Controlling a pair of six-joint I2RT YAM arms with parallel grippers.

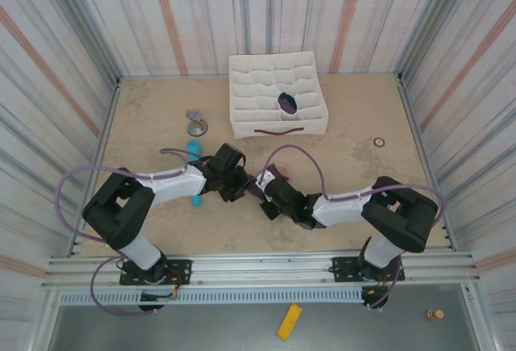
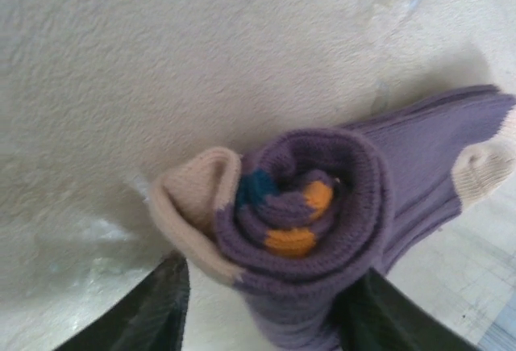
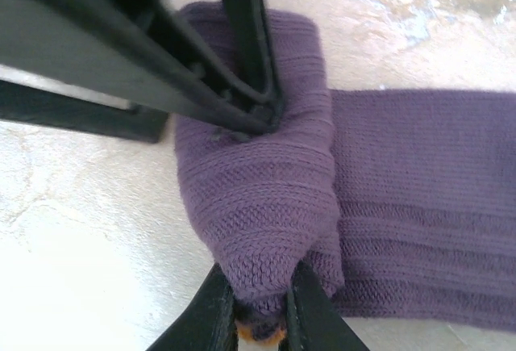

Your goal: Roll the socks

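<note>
The socks [image 2: 310, 206] lie rolled into a purple spiral with teal and orange at its core and a tan toe sticking out on the left. My left gripper [image 2: 270, 290] stands open around the roll's near end, its left finger [image 2: 157, 311] clear of the knit. From the other side, my right gripper [image 3: 260, 286] is shut on the tip of the purple roll [image 3: 258, 198], whose unrolled legs lie flat to the right. In the top view both grippers, left [image 1: 236, 183] and right [image 1: 264, 192], meet over the socks [image 1: 253, 193] at the table's middle front.
A white compartment box [image 1: 278, 125] stands at the back centre with a dark rolled bundle [image 1: 287, 104] in one cell. A light blue cylinder [image 1: 196, 153] lies by the left arm, a grey piece [image 1: 196, 123] behind it, and a small ring [image 1: 378, 142] to the right.
</note>
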